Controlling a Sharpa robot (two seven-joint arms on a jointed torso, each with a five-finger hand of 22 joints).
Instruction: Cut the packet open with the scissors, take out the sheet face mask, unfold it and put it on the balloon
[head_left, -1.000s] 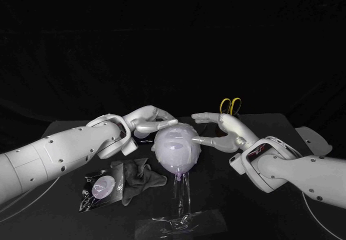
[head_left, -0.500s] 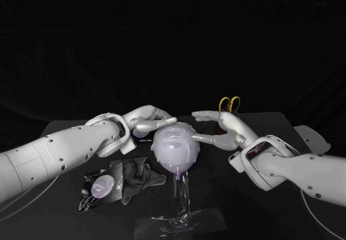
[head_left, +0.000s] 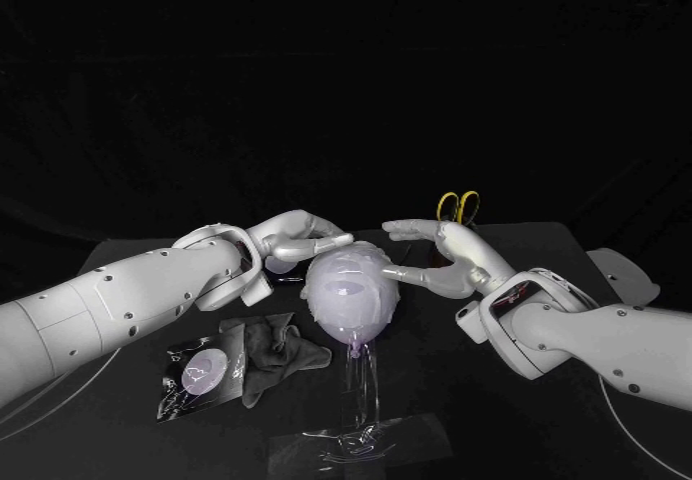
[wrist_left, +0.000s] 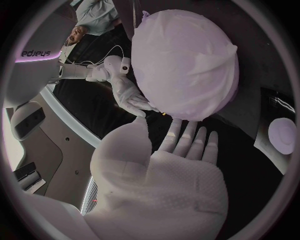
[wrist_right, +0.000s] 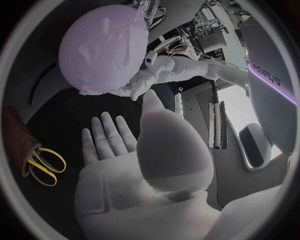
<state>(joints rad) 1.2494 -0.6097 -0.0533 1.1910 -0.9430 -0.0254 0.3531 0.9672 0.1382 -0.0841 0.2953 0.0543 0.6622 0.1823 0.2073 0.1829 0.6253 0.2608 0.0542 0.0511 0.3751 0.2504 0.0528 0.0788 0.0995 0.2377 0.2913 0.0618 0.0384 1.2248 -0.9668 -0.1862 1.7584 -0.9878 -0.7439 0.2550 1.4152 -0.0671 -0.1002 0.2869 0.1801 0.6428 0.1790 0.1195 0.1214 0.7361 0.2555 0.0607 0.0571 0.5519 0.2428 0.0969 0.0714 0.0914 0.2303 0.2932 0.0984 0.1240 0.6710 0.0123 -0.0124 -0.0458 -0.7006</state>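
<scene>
The pale balloon (head_left: 351, 295) stands on a clear stand (head_left: 359, 400), and the wet sheet mask lies wrinkled over it (wrist_left: 184, 62) (wrist_right: 103, 47). My left hand (head_left: 299, 241) is at the balloon's upper left with its fingers spread and its fingertips at the mask's edge. At the upper right is my right hand (head_left: 440, 256), also spread, with a fingertip by the balloon's side. Each palm (wrist_left: 169, 170) (wrist_right: 137, 165) faces the balloon and holds nothing. The cut packet (head_left: 202, 375) lies at the front left. The yellow-handled scissors (head_left: 460, 210) (wrist_right: 45, 165) stand in a holder behind the right hand.
A dark cloth (head_left: 277, 345) lies crumpled between the packet and the stand. The stand's clear base (head_left: 353, 445) sits near the table's front edge. Both forearms flank the balloon closely.
My right hand has stayed almost still beside the balloon. The left hand and the balloon have hardly moved.
</scene>
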